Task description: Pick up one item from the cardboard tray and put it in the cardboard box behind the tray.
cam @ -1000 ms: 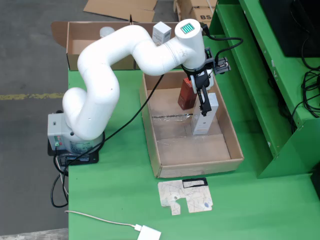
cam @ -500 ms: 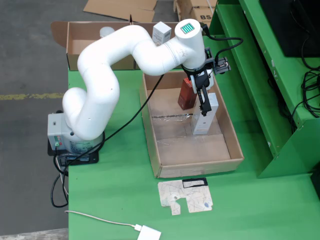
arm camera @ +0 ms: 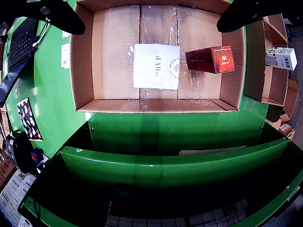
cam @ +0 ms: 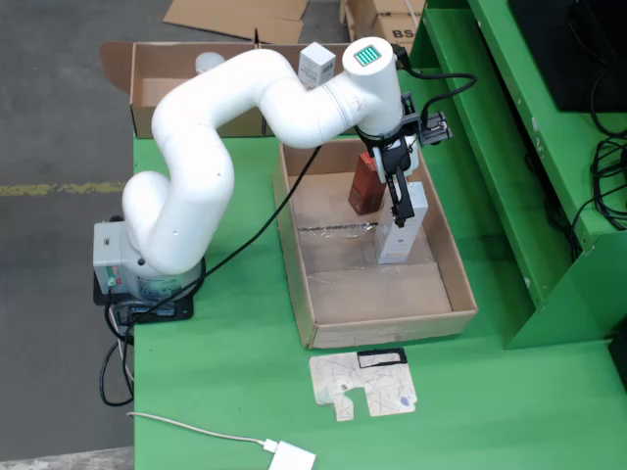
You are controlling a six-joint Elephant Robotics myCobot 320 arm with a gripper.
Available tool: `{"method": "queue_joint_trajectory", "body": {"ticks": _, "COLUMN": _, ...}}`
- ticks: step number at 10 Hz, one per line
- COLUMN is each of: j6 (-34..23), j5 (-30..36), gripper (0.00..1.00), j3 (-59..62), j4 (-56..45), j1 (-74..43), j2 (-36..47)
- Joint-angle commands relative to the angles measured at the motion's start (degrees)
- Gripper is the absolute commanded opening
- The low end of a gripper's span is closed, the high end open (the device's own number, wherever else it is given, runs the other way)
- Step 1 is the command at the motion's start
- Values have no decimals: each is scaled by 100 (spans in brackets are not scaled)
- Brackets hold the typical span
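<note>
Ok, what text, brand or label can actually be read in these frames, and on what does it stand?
"d'Alba": white box in the tray.
"W" logo: red box; the small print under it is unreadable.
"BS": cardboard carton, cut off by the arm.
Small white box: print too small.

Tray: I see open cardboard, table centre.
White box: flat, mid-tray.
Red box: at its 3 o'clock.
Cardboard box: tray's 11 o'clock.
</note>
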Motion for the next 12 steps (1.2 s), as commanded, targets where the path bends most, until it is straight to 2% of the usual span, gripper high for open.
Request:
{"method": "queue_joint_trajectory", "body": {"ticks": 1, "j6": -115, "j5": 25, "gripper": 100, "j3": 360, "j4": 40, "j1": -90, "j2": -39}}
{"method": "queue_joint_trajectory", "body": {"ticks": 2, "j6": -115, "j5": 25, "gripper": 100, "j3": 360, "j4": 40, "j1": -90, "j2": -39}}
{"method": "queue_joint_trajectory", "body": {"ticks": 3, "j6": -227, "j5": 121, "gripper": 100, "j3": 1754, "j4": -495, "j1": -232, "j2": -849}}
{"method": "queue_joint_trajectory", "body": {"ticks": 4, "j6": -227, "j5": 121, "gripper": 100, "j3": 1754, "j4": -495, "j1": -232, "j2": -849}}
{"method": "queue_joint_trajectory", "body": {"ticks": 5, "j6": -263, "j5": 132, "gripper": 100, "j3": 2869, "j4": -1003, "j1": -285, "j2": -1417}}
{"method": "queue_joint_trajectory", "body": {"ticks": 7, "j6": -263, "j5": 132, "gripper": 100, "j3": 2869, "j4": -1003, "j1": -285, "j2": -1417}}
{"method": "queue_joint_trajectory", "body": {"ticks": 8, "j6": -359, "j5": 83, "gripper": 100, "j3": 4719, "j4": -1440, "j1": -357, "j2": -2412}}
{"method": "queue_joint_trajectory", "body": {"ticks": 12, "j6": -424, "j5": -10, "gripper": 100, "j3": 4719, "j4": -1031, "j1": -345, "j2": -2508}}
